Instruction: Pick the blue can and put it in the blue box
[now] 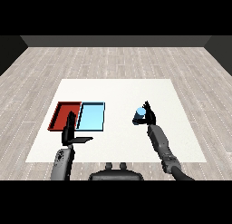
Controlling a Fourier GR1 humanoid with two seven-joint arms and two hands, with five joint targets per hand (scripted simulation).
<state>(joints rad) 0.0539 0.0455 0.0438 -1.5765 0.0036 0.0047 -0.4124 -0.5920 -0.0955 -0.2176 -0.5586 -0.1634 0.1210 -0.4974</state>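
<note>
Nearest, the left hand (70, 133) has straight fingers over the red tray (60, 110). Right hand (148, 115) is open beside the blue can (140, 114), well right of the light blue tray (92, 117).

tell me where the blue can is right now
In the head view the blue can is right of centre on the white table, with the right hand open beside it, well to the right of the light blue tray.
</note>
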